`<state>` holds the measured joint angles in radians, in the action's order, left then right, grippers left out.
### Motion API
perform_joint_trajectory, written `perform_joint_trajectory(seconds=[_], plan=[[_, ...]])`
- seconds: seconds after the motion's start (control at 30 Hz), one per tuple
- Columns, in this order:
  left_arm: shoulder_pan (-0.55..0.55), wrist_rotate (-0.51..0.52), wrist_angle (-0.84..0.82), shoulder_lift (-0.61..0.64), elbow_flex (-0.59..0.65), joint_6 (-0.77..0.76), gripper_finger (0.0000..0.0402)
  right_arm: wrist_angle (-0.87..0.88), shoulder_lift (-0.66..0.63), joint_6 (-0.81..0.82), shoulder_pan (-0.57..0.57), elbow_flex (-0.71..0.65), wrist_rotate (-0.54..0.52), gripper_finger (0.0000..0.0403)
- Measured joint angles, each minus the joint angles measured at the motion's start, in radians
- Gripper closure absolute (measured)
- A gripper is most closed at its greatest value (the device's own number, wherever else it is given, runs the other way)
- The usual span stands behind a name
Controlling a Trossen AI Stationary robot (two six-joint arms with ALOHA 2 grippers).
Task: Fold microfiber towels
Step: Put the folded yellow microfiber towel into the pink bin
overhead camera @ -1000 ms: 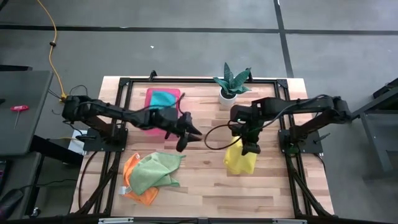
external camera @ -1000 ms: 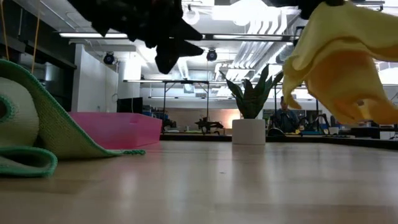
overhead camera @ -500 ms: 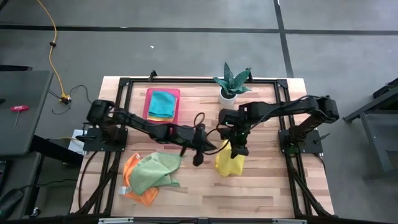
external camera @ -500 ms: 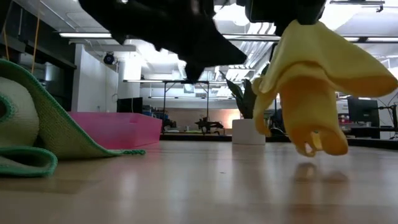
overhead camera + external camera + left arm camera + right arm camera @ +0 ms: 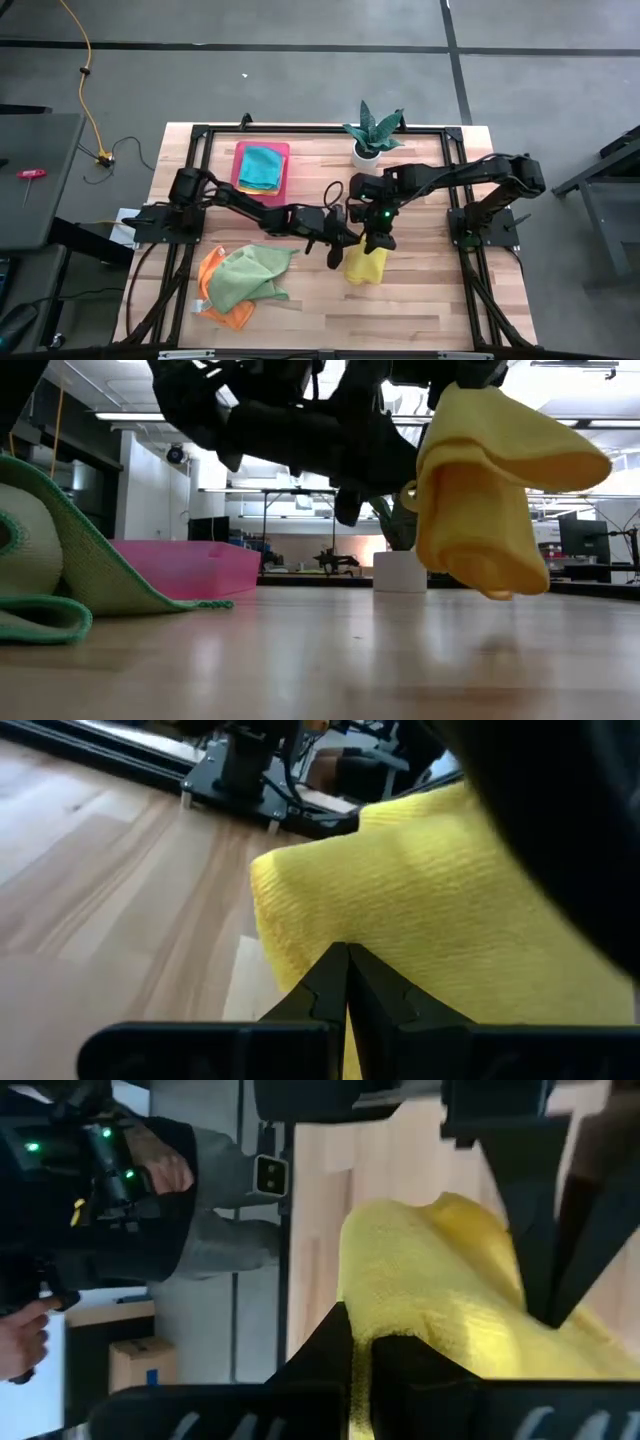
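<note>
A yellow towel (image 5: 364, 264) hangs bunched from my right gripper (image 5: 378, 240) over the table's middle, clear of the wood in the low view (image 5: 480, 510). My left gripper (image 5: 335, 248) is shut, and its tips (image 5: 346, 960) stand right at the towel's left side (image 5: 420, 900). A light green towel (image 5: 246, 274) lies crumpled on an orange towel (image 5: 214, 300) at the near left. A teal towel (image 5: 262, 165) lies in the pink tray (image 5: 238, 166). My right gripper pinches a bunched upper fold of the yellow towel (image 5: 400, 1315) between its two fingers, coming from above and pointing down. Several layers hang slack below the fingers, lifted clear of the table. My left gripper: I cannot tell whether its shut tips touch the towel.
A potted plant (image 5: 371, 136) in a white pot stands at the far middle, behind the arms. The black frame rails (image 5: 196, 140) run along the table's sides. Bare wood (image 5: 440, 300) lies near and to the right of the hanging towel.
My left gripper has reached toward the table's right and near edge, up to the yellow towel. My right gripper has carried the towel a little toward the table's left; the towel still hangs clear of the table.
</note>
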<state>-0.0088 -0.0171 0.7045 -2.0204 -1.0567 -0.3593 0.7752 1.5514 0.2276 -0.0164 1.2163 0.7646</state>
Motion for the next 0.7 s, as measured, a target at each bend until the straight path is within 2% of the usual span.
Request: perform_joint_trajectory(seconds=[0.33,0.53,0.7], plan=[[-0.035,-0.001,-0.017,-0.045,-0.021,-0.008,0.0402,-0.057,0.083,-0.026,-0.059,-0.001,-0.062,0.0403],[-0.039,0.015,-0.182,-0.045,-0.021,-0.006,0.0402,-0.048,0.144,-0.079,-0.077,-0.002,-0.081,0.0403],[-0.039,0.092,-0.331,-0.045,-0.020,0.020,0.0402,-0.040,0.195,-0.098,-0.092,-0.002,-0.121,0.0403]])
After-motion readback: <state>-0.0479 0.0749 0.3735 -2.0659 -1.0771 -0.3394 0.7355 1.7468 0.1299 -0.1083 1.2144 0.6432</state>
